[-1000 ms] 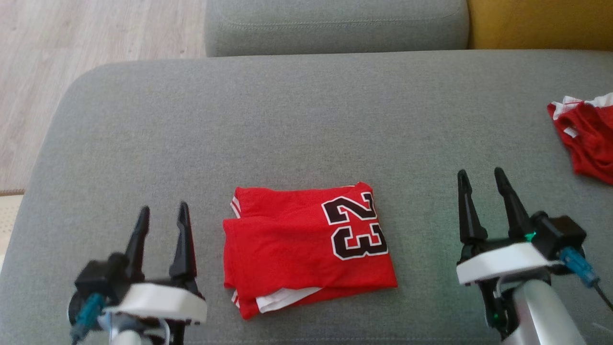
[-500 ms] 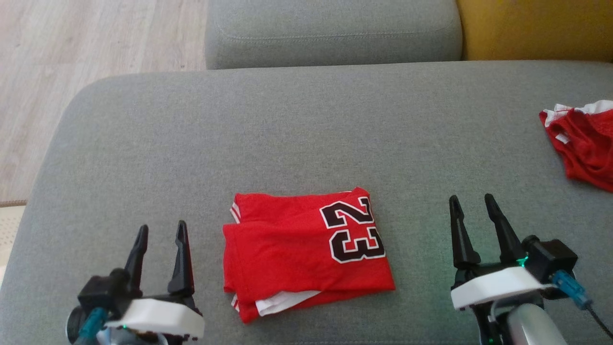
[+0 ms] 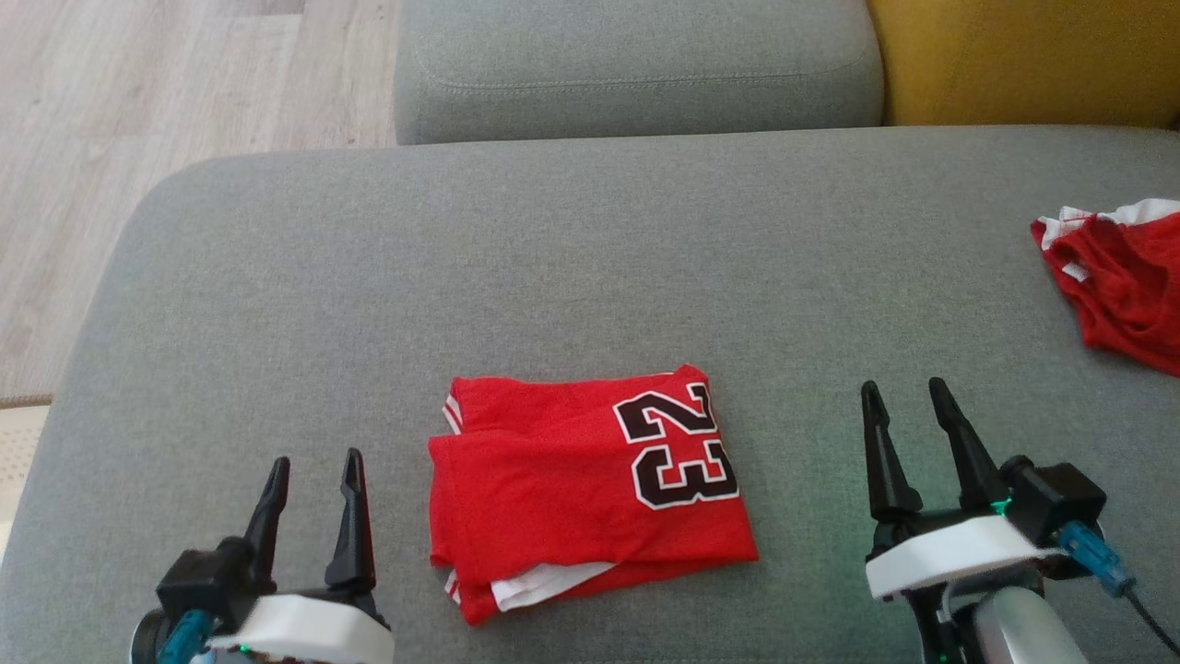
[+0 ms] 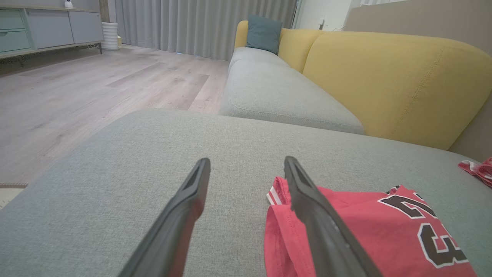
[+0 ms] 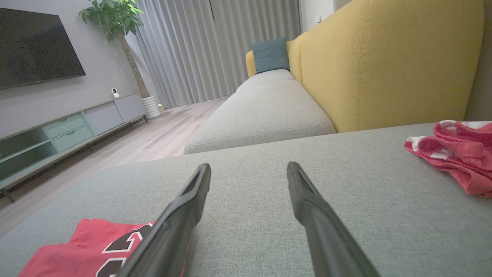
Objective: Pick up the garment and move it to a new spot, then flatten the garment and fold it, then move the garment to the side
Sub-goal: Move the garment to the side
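The garment [image 3: 572,489], a red jersey with a black "23", lies folded into a flat rectangle on the grey cushion [image 3: 553,277]. To its left my left gripper [image 3: 313,464] stands open and empty, apart from the cloth. On the other side my right gripper [image 3: 903,391] is open as well, holding nothing. In the left wrist view the garment [image 4: 365,231] lies just right of the left gripper [image 4: 246,163]. From the right wrist, the garment [image 5: 77,250] sits at the lower left, beside the right gripper [image 5: 248,169].
A second, crumpled red garment [image 3: 1120,281] lies at the cushion's far right edge. Another grey seat cushion [image 3: 636,65] and a yellow backrest [image 3: 1023,60] lie beyond. Wooden floor [image 3: 138,120] drops off to the left of the cushion.
Both grippers have drawn back toward the bottom of the head view, still open. The camera has tilted, shifting the whole scene slightly. The folded garment has not moved.
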`<state>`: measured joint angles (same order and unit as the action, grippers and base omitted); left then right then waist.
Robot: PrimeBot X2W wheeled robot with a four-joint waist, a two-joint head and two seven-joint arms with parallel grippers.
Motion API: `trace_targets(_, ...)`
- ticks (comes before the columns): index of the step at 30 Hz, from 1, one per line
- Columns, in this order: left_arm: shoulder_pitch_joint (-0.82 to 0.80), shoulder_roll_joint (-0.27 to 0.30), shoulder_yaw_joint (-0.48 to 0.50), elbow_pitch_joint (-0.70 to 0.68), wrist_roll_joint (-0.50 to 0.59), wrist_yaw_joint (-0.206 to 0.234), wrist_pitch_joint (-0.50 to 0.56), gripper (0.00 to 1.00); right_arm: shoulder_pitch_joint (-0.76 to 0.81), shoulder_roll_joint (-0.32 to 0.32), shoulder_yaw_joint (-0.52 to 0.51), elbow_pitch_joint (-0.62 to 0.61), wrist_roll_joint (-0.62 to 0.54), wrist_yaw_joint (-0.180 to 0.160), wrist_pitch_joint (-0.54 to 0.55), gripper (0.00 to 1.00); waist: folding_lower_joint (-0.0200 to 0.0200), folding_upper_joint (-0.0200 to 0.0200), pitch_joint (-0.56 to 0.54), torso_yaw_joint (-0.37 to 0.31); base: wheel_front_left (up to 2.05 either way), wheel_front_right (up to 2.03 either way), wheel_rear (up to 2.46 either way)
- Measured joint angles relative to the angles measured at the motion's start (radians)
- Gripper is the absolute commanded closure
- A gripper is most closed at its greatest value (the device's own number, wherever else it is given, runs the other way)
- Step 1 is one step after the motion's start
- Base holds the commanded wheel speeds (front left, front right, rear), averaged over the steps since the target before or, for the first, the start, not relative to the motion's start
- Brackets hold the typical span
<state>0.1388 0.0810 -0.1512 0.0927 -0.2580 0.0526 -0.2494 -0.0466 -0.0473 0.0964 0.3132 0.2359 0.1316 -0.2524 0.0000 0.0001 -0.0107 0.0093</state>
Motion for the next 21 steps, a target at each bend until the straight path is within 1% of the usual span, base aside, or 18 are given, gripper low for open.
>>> trace_targets(5,0.000,-0.007,0.003,0.005,0.003,-0.002,0.000,0.00,0.000,0.000,0.000,0.002,0.000,0.000,0.000,0.00,0.0000,0.0000,-0.004,0.000,0.00,0.00,0.00)
trace_targets(6,0.000,-0.008,0.004,0.006,0.008,-0.009,0.000,0.00,0.000,0.000,0.000,0.002,0.000,0.000,0.000,0.00,0.0000,0.0000,-0.005,0.000,0.00,0.00,0.00)
trace_targets(10,0.000,-0.015,0.007,0.006,0.012,-0.011,0.000,0.00,0.000,0.000,-0.001,0.005,-0.007,0.000,0.000,0.00,0.0000,0.0000,-0.006,0.001,0.00,0.00,0.00)
trace_targets(12,0.000,-0.017,0.008,0.006,0.012,-0.019,0.000,0.00,0.000,0.000,-0.003,0.006,-0.010,0.000,0.000,0.00,0.0000,0.0000,-0.005,0.001,0.00,0.00,0.00)
trace_targets(16,0.000,-0.018,0.012,0.006,0.019,-0.019,0.000,0.00,0.000,0.000,-0.008,0.007,-0.017,0.000,0.001,0.00,0.0000,0.0000,-0.004,0.003,0.00,0.00,0.00)
trace_targets(19,0.000,-0.019,0.015,0.006,0.019,-0.020,0.000,0.00,0.000,0.000,-0.001,0.019,-0.018,0.000,0.034,0.00,0.0000,0.0000,-0.002,0.005,0.00,0.00,0.00)
trace_targets(21,0.000,-0.020,0.016,0.006,0.019,-0.028,0.000,0.00,0.000,0.000,0.017,0.025,-0.018,0.000,0.079,0.00,0.0000,0.0000,0.002,0.009,0.00,0.00,0.00)
